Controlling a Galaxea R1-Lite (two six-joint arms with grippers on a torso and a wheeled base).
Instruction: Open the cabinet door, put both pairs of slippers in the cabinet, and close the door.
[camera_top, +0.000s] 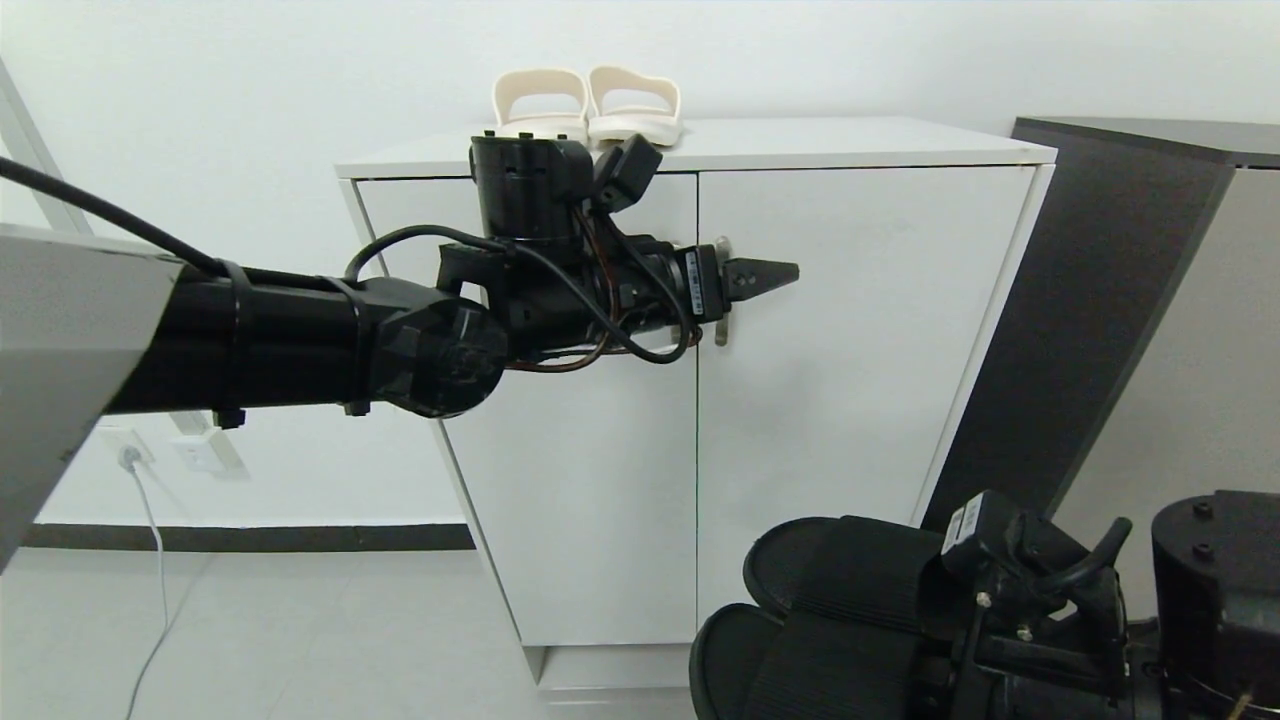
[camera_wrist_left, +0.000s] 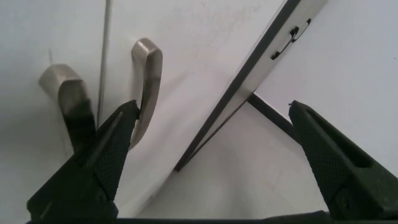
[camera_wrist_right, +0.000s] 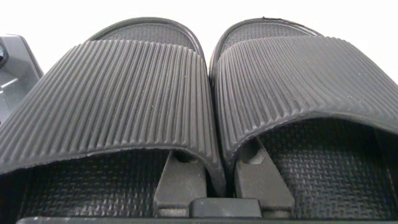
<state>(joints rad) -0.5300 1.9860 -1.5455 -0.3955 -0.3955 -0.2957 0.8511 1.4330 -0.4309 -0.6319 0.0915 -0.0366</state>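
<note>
Two brushed-metal handles (camera_wrist_left: 148, 81) stand upright at the closed door seam of the white cabinet (camera_top: 850, 350). Your left hand (camera_wrist_left: 212, 106), jaws apart, has one handle just beside a finger. Your right hand (camera_wrist_right: 217, 183), held low, is clamped on the black ribbed rubber slippers (camera_wrist_right: 124, 93).

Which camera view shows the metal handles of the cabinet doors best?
The left wrist view. Both handles appear close, one on each side of the door seam, with the open left gripper close to them. In the head view that gripper hides all but the ends of one. The right wrist view faces the black slippers.
</note>
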